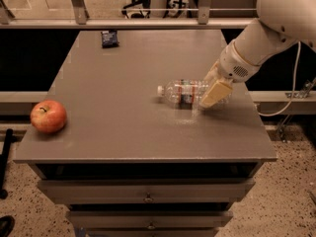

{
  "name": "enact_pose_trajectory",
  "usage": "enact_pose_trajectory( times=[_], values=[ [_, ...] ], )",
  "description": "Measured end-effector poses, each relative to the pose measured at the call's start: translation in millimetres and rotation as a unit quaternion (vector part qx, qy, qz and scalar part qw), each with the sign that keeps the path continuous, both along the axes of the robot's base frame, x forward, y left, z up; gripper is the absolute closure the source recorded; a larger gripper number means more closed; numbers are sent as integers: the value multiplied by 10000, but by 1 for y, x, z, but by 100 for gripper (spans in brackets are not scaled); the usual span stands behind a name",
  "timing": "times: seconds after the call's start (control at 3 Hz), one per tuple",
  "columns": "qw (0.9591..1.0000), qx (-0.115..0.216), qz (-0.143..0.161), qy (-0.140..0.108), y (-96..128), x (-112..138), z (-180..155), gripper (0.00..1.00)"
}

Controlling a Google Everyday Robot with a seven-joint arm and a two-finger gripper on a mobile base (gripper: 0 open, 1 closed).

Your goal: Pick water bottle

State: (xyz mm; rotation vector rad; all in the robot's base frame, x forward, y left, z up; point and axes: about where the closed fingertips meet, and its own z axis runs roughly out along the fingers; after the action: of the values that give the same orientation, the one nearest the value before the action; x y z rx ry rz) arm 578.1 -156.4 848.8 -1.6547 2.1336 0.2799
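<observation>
A flat grey tabletop surface (pixel 118 78) sits on a cabinet of grey drawers (pixel 148 190), seen from above and in front. A clear ribbed plastic water bottle (pixel 181 91) with a white cap and a red, white and dark blue label band lies on its side right of the surface's middle, cap pointing left. A bulky white robot arm (pixel 276 19) reaches in from the upper right. Its gripper (pixel 211 89) is down at the bottle's base end. The cream-coloured jaws stand apart, one on the near side of the bottle and one behind it (whether they press the plastic cannot be told). A red apple (pixel 48 116) rests near the surface's front left corner, well apart from the bottle. A small dark blue packet (pixel 109 38) lies near the far edge.
</observation>
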Motion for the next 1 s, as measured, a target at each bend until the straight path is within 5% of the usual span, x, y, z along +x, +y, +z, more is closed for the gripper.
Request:
enact_pose_trajectory(
  times=[0.67,1.0],
  values=[
    [9977,649,166,-21,3,-5,36,95],
    [9844,1748,168,-82,5,-1,68,100]
  ],
)
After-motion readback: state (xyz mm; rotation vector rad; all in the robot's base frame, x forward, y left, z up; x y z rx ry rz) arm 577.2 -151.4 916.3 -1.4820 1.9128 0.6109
